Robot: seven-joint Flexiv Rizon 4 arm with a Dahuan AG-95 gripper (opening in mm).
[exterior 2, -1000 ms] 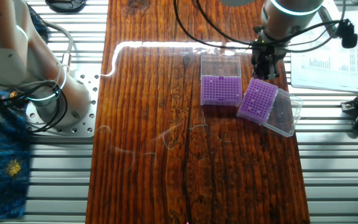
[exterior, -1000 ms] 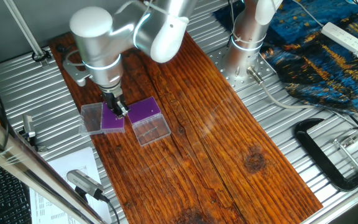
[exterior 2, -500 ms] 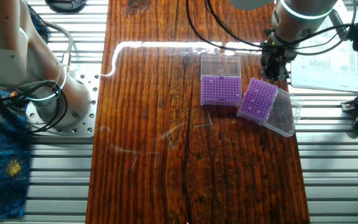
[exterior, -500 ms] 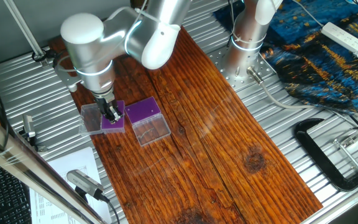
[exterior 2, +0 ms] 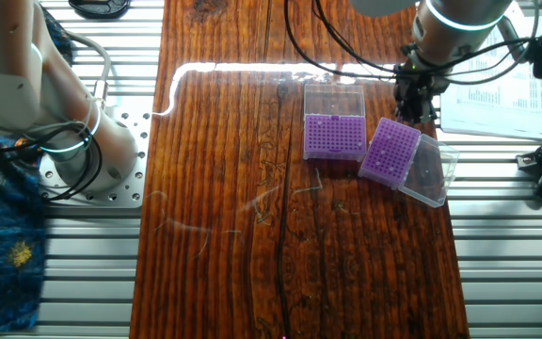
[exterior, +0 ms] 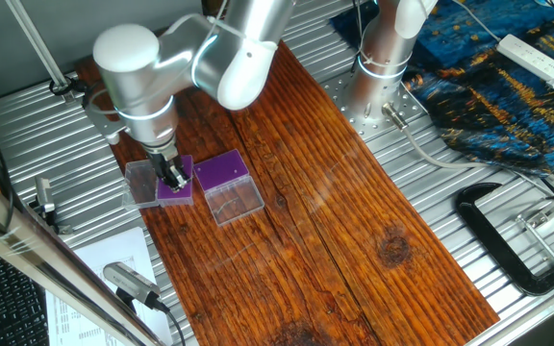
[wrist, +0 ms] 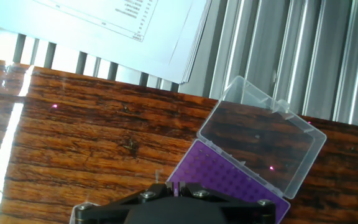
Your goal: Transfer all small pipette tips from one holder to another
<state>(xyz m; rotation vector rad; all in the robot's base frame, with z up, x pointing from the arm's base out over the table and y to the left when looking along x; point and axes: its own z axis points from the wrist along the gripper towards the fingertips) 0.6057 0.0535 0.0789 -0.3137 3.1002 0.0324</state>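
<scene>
Gripper (exterior: 172, 174) sits directly above the narrower dark rack (exterior 2: 390, 151), w/ the wider rack (exterior 2: 334, 137) just beside it on the table (exterior 2: 233, 235). Gripper is nearly closed; tips too small to make out, presumably in the racks.

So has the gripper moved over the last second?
Yes. In one fixed view the gripper went left, from the gap-side edge of the darker purple rack to over its middle; the rack stayed put.

Glossy wooden board (exterior 2: 252, 188), seemingly clear-plastic lid (wrist: 263, 143).
</scene>
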